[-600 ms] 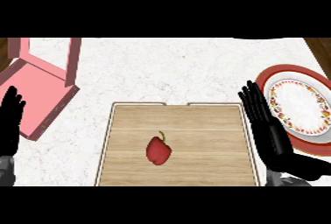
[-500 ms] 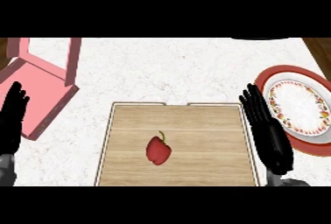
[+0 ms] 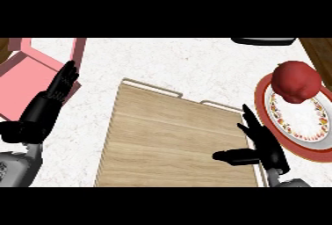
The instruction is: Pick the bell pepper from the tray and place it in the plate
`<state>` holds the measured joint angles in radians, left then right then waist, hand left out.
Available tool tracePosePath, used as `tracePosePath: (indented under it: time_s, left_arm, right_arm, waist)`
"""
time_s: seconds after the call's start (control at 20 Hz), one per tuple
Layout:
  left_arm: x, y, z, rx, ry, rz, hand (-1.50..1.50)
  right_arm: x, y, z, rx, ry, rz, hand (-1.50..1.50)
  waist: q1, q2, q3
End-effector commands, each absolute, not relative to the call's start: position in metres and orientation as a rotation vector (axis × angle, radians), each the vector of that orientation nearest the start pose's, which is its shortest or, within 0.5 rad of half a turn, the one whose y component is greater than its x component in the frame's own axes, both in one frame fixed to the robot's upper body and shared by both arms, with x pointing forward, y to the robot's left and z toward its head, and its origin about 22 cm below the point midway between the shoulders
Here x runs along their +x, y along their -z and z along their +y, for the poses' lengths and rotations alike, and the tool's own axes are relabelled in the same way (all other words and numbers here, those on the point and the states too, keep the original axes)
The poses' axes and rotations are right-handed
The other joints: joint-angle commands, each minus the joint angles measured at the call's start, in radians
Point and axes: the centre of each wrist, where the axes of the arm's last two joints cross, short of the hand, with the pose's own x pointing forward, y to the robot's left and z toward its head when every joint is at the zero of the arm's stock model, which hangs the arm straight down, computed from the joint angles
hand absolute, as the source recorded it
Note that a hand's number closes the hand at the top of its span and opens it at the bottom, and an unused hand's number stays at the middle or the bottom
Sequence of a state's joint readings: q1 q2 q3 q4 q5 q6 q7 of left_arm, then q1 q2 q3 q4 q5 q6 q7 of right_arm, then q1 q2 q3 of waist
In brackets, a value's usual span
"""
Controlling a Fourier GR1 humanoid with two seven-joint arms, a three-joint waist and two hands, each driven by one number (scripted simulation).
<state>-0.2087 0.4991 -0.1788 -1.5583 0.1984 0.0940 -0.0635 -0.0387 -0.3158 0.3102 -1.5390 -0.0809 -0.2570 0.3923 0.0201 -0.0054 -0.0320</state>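
The red bell pepper (image 3: 296, 81) is in the air above the far end of the red-rimmed white plate (image 3: 302, 122), covering part of its rim, at the right of the head view. The wooden tray (image 3: 168, 140) in the middle carries nothing. My right hand (image 3: 262, 141) is open over the tray's right edge, fingers pointing away and thumb stretched left, just short of the plate and apart from the pepper. My left hand (image 3: 50, 102) is open at the left, fingers up, resting beside the tray.
A pink box (image 3: 29, 72) with raised walls lies at the far left, just behind my left hand. A dark object (image 3: 266, 40) shows at the top right edge. White speckled counter (image 3: 194, 66) stretches beyond the tray.
The pepper has gone from the tray's middle into the air above the plate. The tray has tilted and turned. My right hand now stands with its thumb spread over the tray's edge.
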Motion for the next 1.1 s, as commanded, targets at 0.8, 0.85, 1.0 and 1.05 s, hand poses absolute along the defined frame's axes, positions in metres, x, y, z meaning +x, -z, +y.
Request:
tracePosePath:
  time_s: [0.8, 0.85, 1.0, 1.05]
  left_arm:
    - [0.287, -0.085, 0.246, -0.042, 0.493, -1.783, 0.0]
    - [0.292, -0.085, 0.253, -0.011, 0.488, -1.787, 0.0]
    - [0.286, -0.08, 0.25, -0.021, 0.488, -1.772, 0.0]
    - [0.285, -0.075, 0.251, -0.002, 0.489, -1.764, 0.0]
  right_arm:
    - [0.334, -0.087, -0.101, -0.353, -0.543, -0.386, -1.5]
    - [0.336, -0.086, -0.1, -0.311, -0.554, -0.363, -1.5]
    - [0.352, -0.083, -0.099, -0.307, -0.575, -0.298, -1.5]
    - [0.358, -0.084, -0.104, -0.337, -0.596, -0.285, -1.5]
  waist:
    - [0.036, 0.004, 0.025]
    - [0.017, 0.005, 0.025]
    - [0.019, 0.003, 0.025]
    - [0.013, 0.001, 0.024]
